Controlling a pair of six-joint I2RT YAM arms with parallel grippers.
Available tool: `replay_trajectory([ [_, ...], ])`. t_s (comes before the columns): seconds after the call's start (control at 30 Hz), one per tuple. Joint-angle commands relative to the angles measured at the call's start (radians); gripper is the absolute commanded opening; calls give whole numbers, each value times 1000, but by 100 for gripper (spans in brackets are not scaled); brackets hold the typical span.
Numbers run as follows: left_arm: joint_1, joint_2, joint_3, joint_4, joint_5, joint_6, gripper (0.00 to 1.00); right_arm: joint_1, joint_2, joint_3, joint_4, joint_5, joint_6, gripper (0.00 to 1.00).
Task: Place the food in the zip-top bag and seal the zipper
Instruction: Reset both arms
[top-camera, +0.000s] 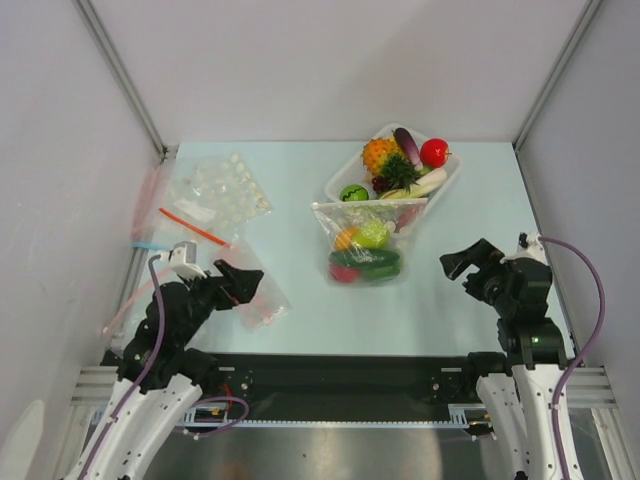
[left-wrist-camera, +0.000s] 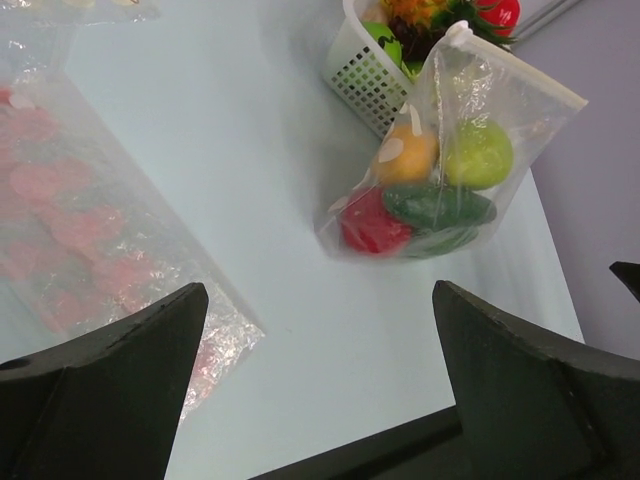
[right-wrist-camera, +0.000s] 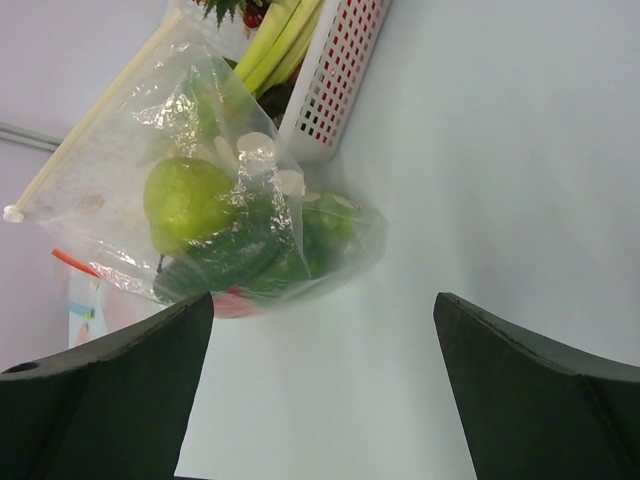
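The zip-top bag stands mid-table, leaning on the white basket. It holds food: an orange piece, a light green one, a red one and dark green ones. The zipper runs straight across the bag's top; I cannot tell whether it is pressed shut. More food lies in the basket. My left gripper hangs open, left of the bag and apart from it. Right of the bag, my right gripper is open too. Both are empty.
A flat packet with pink-red blobs lies under the left gripper. A clear packet with white dots and a thin red strip lie at the back left. Grey walls close in both sides and the back.
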Motion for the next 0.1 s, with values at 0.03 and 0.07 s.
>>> replay_trajectory([
  [0.03, 7, 21, 47, 1, 14, 32, 100, 2, 5, -4, 49, -13, -3, 100],
  [0.07, 7, 20, 50, 1, 14, 32, 100, 2, 5, -3, 50, -10, -5, 100],
])
